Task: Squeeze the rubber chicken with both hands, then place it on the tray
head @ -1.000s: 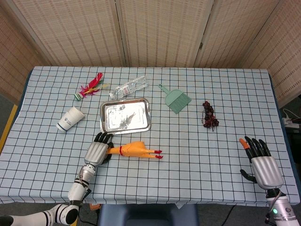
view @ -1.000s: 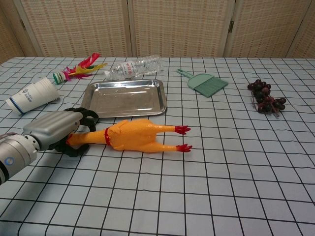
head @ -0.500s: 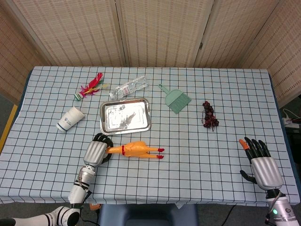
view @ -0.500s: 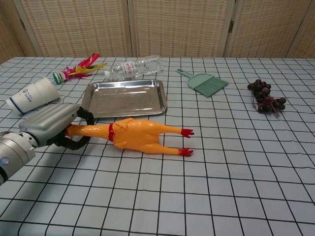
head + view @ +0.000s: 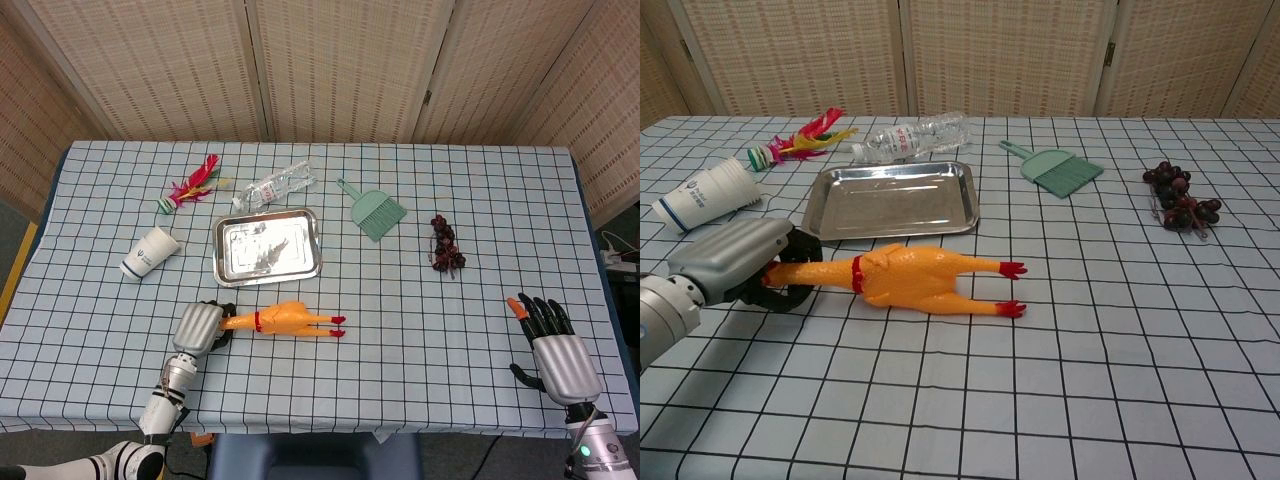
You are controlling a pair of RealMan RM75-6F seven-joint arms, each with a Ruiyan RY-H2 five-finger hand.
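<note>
The yellow rubber chicken (image 5: 287, 320) (image 5: 908, 280) lies on its side on the checked cloth, red feet pointing right, just in front of the steel tray (image 5: 229, 271) (image 5: 890, 205). My left hand (image 5: 199, 327) (image 5: 732, 261) grips its head end, dark fingers curled around the beak and neck. The chicken's body rests on the table. The tray holds nothing. My right hand (image 5: 556, 350) lies far off at the table's front right with its fingers spread and nothing in it; only the head view shows it.
A paper cup (image 5: 149, 252) (image 5: 705, 196) lies on its side left of the tray. Behind the tray are a feather toy (image 5: 190, 186) and a plastic bottle (image 5: 274, 187). A green brush (image 5: 374, 211) and dark grapes (image 5: 445, 246) lie to the right.
My left hand has closed around the chicken's head and drawn back toward the table's front-left, dragging the chicken a little that way. The right hand has stayed put.
</note>
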